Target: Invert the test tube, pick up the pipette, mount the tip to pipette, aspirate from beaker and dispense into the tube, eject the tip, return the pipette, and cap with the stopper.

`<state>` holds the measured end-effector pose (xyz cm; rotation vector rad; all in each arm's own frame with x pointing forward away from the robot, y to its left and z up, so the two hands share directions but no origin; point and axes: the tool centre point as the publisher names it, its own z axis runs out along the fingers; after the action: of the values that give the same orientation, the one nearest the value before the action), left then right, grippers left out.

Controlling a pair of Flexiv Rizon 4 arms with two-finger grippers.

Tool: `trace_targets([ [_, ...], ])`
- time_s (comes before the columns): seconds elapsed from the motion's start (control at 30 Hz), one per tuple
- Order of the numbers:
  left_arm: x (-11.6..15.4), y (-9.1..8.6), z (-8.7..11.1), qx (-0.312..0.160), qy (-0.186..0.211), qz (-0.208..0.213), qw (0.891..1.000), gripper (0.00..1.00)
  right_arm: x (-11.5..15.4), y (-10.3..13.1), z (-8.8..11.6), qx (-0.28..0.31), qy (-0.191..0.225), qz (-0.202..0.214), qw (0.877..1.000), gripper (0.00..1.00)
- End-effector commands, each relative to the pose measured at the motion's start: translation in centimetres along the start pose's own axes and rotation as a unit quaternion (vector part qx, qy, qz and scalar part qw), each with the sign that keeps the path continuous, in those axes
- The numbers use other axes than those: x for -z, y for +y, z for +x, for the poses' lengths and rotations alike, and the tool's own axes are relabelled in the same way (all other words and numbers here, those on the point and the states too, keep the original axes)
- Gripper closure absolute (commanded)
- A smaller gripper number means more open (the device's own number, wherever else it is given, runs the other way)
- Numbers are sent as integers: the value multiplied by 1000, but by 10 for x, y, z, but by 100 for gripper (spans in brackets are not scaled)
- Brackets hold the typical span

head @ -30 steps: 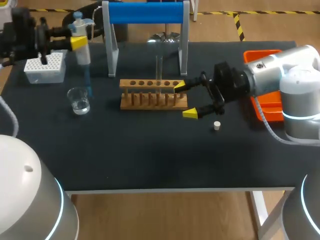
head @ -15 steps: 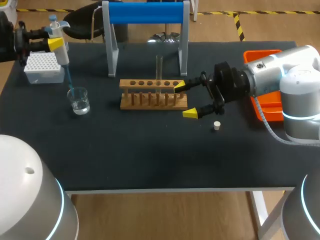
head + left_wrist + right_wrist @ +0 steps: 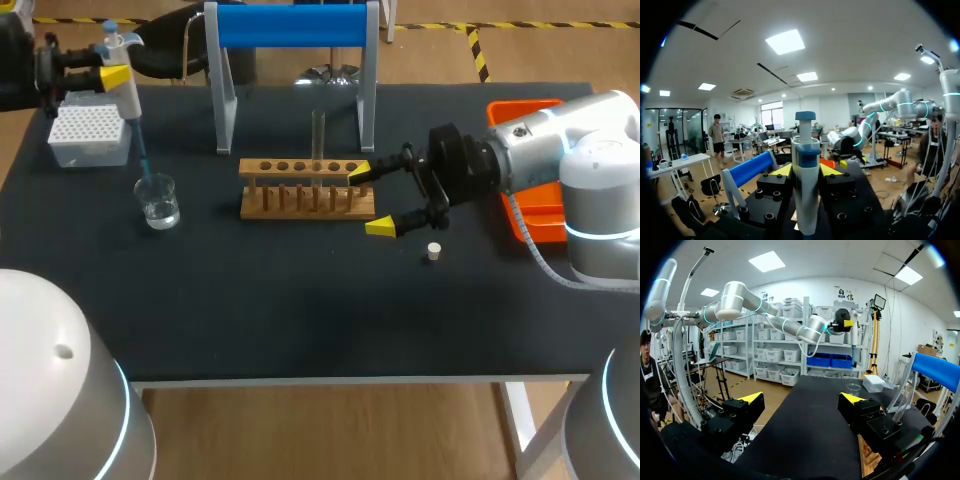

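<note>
Yellow fingertips of the left gripper [image 3: 113,78] were clamped on the pipette [image 3: 127,96] from both sides, above the tip box [image 3: 88,137]. The blue tip [image 3: 142,155] slanted down to the mouth of the beaker [image 3: 158,205]; whether it reached the liquid could not be told. Fingers of the right gripper [image 3: 370,200] stood apart and empty at the end of the rack [image 3: 306,200], with the stopper [image 3: 434,251] lying loose just beside them. The tube [image 3: 318,135] stood upright in the rack.

Risks, as judged:
- The slanted tip could catch the beaker's rim on withdrawal and upset the beaker.
- A loosely seated tip could drop off in transit.
- The tube's mouth was narrow, so slight misalignment would spill liquid over the rack.
- The open right fingers could nudge the rack or roll the stopper away.
</note>
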<state>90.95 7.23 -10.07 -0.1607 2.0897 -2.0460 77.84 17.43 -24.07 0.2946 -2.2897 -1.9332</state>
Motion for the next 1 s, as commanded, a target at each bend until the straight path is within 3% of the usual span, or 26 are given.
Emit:
trace_targets([
  [0.03,-2,3,-5,2,12,-2,1000,100,1,0,0,0,1,1,1000,0],
  [0.9,-2,3,-5,2,12,-2,1000,100,1,0,0,0,1,1,1000,0],
  [1.0,-2,3,-5,2,12,-2,1000,100,-6,-1,1,-9,-21,22,999,0],
])
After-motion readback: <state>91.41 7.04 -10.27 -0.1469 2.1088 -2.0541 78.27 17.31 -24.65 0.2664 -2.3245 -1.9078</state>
